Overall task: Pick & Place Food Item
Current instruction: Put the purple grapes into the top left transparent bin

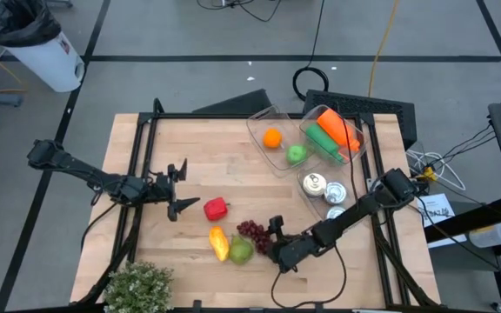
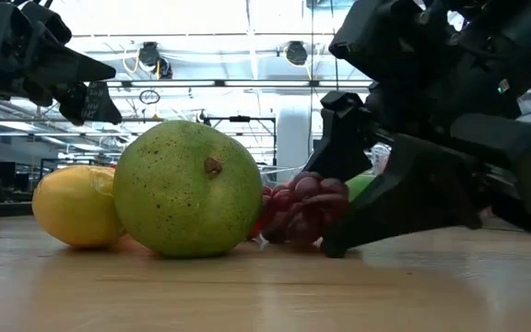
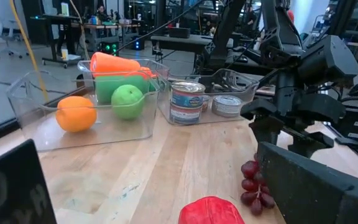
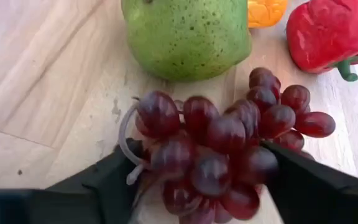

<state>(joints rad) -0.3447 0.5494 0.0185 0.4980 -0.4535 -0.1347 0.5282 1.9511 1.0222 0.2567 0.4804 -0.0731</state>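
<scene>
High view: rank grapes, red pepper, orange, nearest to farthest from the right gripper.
From the right gripper:
1. Grapes: right at the gripper, its fingers either side of the bunch.
2. Red pepper: farther toward the left arm, mid-table.
3. Orange: in the clear bin at the table's far edge.

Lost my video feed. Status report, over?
Right gripper jaws astride grapes, grip unconfirmed. Left gripper open, waiting by pepper. Pear close beside grapes.
</scene>
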